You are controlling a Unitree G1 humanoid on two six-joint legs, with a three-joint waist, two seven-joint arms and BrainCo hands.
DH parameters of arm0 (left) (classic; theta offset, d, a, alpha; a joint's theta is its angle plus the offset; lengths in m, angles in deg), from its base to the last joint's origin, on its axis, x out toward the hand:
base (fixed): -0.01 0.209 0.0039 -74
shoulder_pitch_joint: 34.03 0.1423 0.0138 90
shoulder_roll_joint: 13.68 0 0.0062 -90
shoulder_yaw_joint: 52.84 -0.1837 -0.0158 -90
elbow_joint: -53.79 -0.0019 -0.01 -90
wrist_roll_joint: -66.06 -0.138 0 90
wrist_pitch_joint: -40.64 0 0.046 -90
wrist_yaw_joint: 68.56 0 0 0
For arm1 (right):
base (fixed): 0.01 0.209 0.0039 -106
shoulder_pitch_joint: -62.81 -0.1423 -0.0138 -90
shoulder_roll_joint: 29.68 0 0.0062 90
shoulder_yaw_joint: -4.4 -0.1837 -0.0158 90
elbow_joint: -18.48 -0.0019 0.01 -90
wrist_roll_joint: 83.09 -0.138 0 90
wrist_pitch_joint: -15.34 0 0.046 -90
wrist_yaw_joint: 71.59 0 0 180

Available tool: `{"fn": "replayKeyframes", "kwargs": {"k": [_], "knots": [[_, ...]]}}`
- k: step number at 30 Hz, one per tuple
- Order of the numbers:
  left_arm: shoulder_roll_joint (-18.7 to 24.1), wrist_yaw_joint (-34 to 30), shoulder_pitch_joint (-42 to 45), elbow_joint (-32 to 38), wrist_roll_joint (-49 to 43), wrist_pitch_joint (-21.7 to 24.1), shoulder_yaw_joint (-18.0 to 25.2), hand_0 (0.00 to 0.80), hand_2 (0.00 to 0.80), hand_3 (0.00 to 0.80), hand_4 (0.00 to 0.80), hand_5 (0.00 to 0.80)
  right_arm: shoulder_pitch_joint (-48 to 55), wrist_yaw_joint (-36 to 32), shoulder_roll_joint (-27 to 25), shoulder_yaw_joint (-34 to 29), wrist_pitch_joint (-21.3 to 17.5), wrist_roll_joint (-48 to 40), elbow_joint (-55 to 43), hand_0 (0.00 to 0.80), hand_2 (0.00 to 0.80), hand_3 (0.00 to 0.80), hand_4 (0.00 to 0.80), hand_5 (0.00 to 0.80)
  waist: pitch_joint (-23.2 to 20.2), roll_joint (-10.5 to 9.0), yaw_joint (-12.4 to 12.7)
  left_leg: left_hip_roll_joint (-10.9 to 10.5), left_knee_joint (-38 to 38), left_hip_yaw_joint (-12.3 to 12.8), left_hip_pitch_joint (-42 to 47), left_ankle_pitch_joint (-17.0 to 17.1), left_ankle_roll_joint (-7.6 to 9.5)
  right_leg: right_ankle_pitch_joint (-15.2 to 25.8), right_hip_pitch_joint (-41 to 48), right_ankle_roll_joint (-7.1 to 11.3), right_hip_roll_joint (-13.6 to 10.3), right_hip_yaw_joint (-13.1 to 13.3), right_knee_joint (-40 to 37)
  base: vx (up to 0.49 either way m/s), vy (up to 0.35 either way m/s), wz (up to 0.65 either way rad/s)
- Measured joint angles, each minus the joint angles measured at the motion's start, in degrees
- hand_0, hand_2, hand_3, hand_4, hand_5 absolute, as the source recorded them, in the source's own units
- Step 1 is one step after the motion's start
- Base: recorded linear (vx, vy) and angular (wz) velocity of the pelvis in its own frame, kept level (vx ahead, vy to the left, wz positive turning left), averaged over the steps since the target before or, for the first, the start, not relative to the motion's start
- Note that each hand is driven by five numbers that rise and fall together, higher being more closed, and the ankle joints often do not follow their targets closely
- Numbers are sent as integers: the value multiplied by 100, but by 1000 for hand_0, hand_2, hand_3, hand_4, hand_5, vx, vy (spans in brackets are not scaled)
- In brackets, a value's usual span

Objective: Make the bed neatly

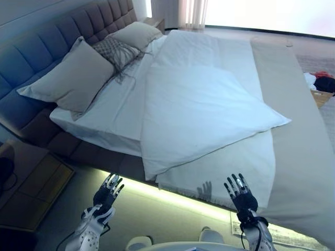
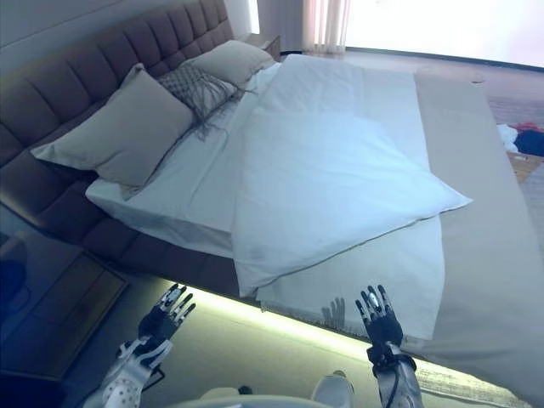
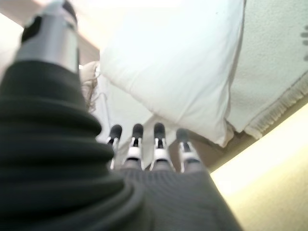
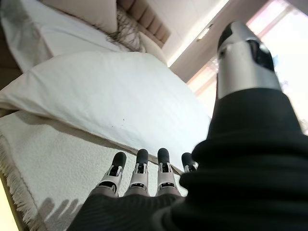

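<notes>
A bed with a white sheet (image 1: pixel 112 112) fills the view. A white duvet (image 1: pixel 199 112) lies askew across it, one corner hanging over the near edge. A beige fringed blanket (image 1: pixel 298 146) covers the right part. Two beige pillows (image 1: pixel 73 78) (image 1: pixel 137 34) and a patterned cushion (image 1: pixel 116 51) lean by the padded headboard (image 1: pixel 42 39). My left hand (image 1: pixel 107 194) hovers open below the bed's near edge, holding nothing. My right hand (image 1: pixel 241 194) is open too, just short of the blanket's fringe (image 4: pixel 19 192).
A wooden nightstand (image 1: pixel 31 180) stands at the lower left beside the bed. A lit strip glows under the bed frame (image 1: pixel 172 198). Clothes (image 1: pixel 320 81) lie on the floor at the far right. Curtains (image 1: pixel 191 13) hang at the back.
</notes>
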Motion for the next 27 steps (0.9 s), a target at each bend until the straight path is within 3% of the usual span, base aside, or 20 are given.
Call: {"fn": "replayKeyframes", "kwargs": {"k": [6,8,11,13,14,17,18,20,23,25,27], "knots": [[25,-186,289,5,13,24,220,0,0,0,0,0,84,5,-156,59,243,-6,-37,0,0,0,0,0,17,-9,-1,277,20,-168,28,106,-176,-348,253,-118,337,51,101,214,-298,38],[27,-259,276,37,49,31,148,0,0,0,0,0,36,6,-196,54,242,-2,37,0,0,0,0,0,12,-22,2,432,-92,-114,43,203,71,-511,251,-275,480,-5,125,125,-261,48],[39,-275,261,-20,51,31,111,0,0,0,0,0,-106,2,-201,53,240,-5,104,0,0,0,0,0,52,-99,11,576,-108,246,-3,454,674,-626,213,-463,615,-26,210,126,-178,21],[37,-285,247,-25,51,32,-39,0,0,0,0,0,-117,1,-229,27,231,-34,102,0,0,0,0,0,58,-30,0,713,-189,436,2,449,849,-641,180,-581,756,-89,229,131,-55,7],[26,-296,206,-20,50,32,-169,0,0,0,0,0,-55,3,-228,-21,230,-62,107,0,0,0,0,0,55,35,-10,750,-154,465,6,372,820,-668,167,-638,789,-134,266,122,23,5],[-15,-304,192,-12,50,33,-362,0,0,0,0,0,163,3,-262,12,203,-107,99,0,0,0,0,0,10,124,-2,480,158,320,-7,154,474,-685,168,-622,730,-136,311,114,71,3],[-16,-300,131,-14,50,40,-352,0,0,0,0,0,254,10,-281,21,174,-133,102,0,0,0,0,0,-35,237,-8,516,-123,181,18,78,181,-685,65,-616,782,-139,350,126,83,6],[-7,-299,2,-20,50,45,-345,0,0,0,0,0,268,10,-280,53,147,-173,68,0,0,0,0,0,-21,321,5,469,-275,79,-17,247,-81,-631,-44,-537,766,-129,368,217,90,2],[-44,-333,-160,-144,33,50,-348,0,0,0,0,0,175,6,-286,170,20,-282,73,0,0,0,0,0,24,414,119,461,12,24,-147,248,-318,-600,-72,-541,716,-103,244,398,88,-2],[-89,-346,-445,-370,-5,45,-341,0,0,0,0,0,-10,37,-213,256,-84,-289,181,0,0,0,0,0,235,287,367,244,1181,-224,-833,125,-328,-410,212,-662,642,221,-258,438,116,-15],[-87,-370,-433,-427,-9,32,-319,0,0,0,0,0,-185,34,-188,350,-177,-284,187,0,0,0,0,0,311,285,559,154,519,-442,-941,196,-283,-302,380,-702,439,313,-551,541,174,-24]]}}
